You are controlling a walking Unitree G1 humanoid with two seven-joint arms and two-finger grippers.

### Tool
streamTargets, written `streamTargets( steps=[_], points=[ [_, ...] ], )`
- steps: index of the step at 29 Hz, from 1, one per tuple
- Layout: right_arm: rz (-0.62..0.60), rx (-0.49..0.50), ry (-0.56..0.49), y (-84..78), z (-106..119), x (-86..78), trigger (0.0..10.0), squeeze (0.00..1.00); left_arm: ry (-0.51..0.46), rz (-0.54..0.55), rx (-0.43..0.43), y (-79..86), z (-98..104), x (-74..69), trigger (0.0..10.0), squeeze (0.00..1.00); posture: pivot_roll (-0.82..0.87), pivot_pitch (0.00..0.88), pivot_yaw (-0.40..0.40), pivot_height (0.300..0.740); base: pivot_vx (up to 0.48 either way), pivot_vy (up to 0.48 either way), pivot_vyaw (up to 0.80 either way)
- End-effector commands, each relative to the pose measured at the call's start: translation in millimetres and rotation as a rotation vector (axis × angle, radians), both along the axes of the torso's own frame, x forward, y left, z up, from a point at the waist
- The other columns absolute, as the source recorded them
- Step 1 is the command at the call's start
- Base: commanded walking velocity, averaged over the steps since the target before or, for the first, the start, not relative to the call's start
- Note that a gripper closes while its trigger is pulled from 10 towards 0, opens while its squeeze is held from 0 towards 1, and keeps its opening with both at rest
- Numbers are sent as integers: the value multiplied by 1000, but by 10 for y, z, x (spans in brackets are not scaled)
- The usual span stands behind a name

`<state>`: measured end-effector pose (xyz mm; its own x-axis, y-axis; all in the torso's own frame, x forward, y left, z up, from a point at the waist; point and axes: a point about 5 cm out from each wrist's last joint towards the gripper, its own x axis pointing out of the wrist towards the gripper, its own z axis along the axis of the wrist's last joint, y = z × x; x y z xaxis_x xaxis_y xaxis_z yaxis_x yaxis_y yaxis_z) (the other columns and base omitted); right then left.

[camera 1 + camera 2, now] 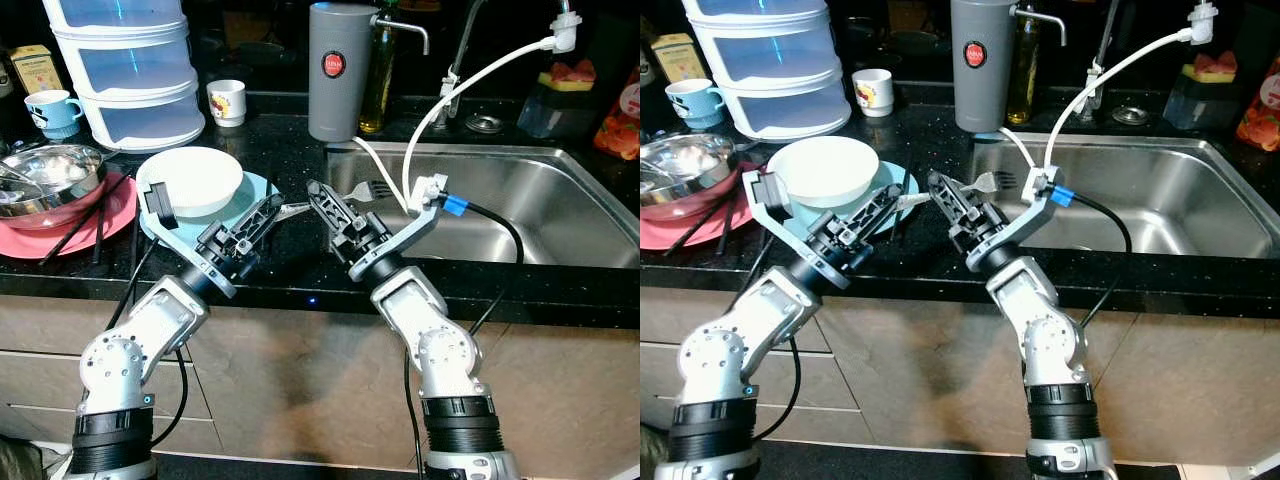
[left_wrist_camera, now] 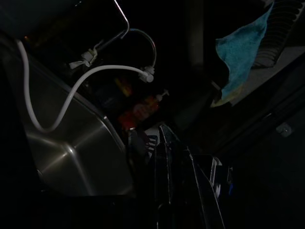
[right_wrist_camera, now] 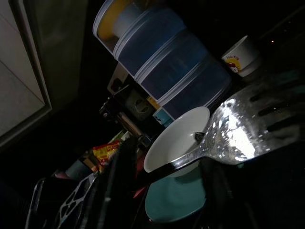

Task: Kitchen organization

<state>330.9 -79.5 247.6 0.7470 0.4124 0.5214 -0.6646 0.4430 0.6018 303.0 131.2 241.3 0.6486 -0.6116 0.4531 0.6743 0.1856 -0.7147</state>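
A silver fork hangs level over the black counter at the left rim of the sink (image 1: 560, 155). Its head points toward the sink, and it looms large in the right wrist view (image 3: 238, 129). My left gripper (image 1: 281, 206) is shut on the end of its handle. Coming from the other side, my right gripper (image 1: 318, 192) has its fingers open on either side of the handle, just below the head. Behind the left gripper a white bowl (image 1: 192, 178) sits on a teal plate (image 1: 256, 188).
At the back stand a grey canister (image 1: 340, 70), an oil bottle (image 1: 378, 70), stacked plastic containers (image 1: 130, 75) and two mugs (image 1: 228, 100). A steel bowl (image 1: 50, 170) sits on a pink plate (image 1: 112, 212) with chopsticks (image 1: 80, 222). A white hose (image 1: 470, 85) runs into the sink.
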Motion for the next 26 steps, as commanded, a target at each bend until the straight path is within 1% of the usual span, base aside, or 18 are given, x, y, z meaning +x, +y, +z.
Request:
streamTargets(
  steps=[1, 7, 11, 17, 19, 20, 21, 22, 24, 25, 26],
  points=[
    [14, 68, 23, 117, 9, -10, 0, 0, -14, -19, -18, 1, 22, -33, 0, 0, 128, 66, 41, 740, 0, 0, 0],
    [-15, 82, 36, 67, 6, 16, 0, 0, -8, -14, -16, 17, 18, -38, 0, 0, 128, 71, 40, 740, 0, 0, 0],
    [-18, 85, 38, 61, 9, 19, 0, 0, -7, -13, -16, 17, 18, -37, 0, 0, 128, 71, 40, 740, 0, 0, 0],
    [-28, 96, 33, 31, 34, 38, 0, 0, 29, 29, 21, 28, -31, 15, 0, 0, 129, 75, 40, 740, 0, 0, 0],
    [-28, 96, 33, 31, 34, 38, 0, 0, 29, 29, 21, 28, -31, 15, 0, 0, 129, 75, 40, 740, 0, 0, 0],
    [-42, 112, 30, -4, 57, 60, 0, 0, 43, 91, 53, 50, -31, 69, 10000, 4, 128, 78, 42, 740, 0, 0, 0],
    [-50, 121, 28, -23, 69, 73, 0, 0, 44, 110, 48, 66, -20, 85, 10000, 514, 128, 78, 42, 740, 0, 0, 0],
    [-65, 132, 24, -54, 91, 97, 0, 0, 49, 124, 37, 87, -10, 103, 10000, 1000, 127, 78, 42, 740, 0, 0, 0],
    [-89, 152, 18, -106, 132, 137, 0, 0, 53, 132, 34, 106, -2, 114, 10000, 1000, 127, 79, 42, 740, 0, 0, 0],
    [-89, 152, 18, -106, 132, 137, 0, 0, 53, 132, 34, 106, -2, 114, 10000, 1000, 127, 79, 42, 740, 0, 0, 0],
    [-107, 165, 14, -143, 159, 164, 0, 0, 54, 150, 56, 114, -5, 123, 10000, 1000, 128, 80, 41, 740, 0, 0, 0]
  ],
)
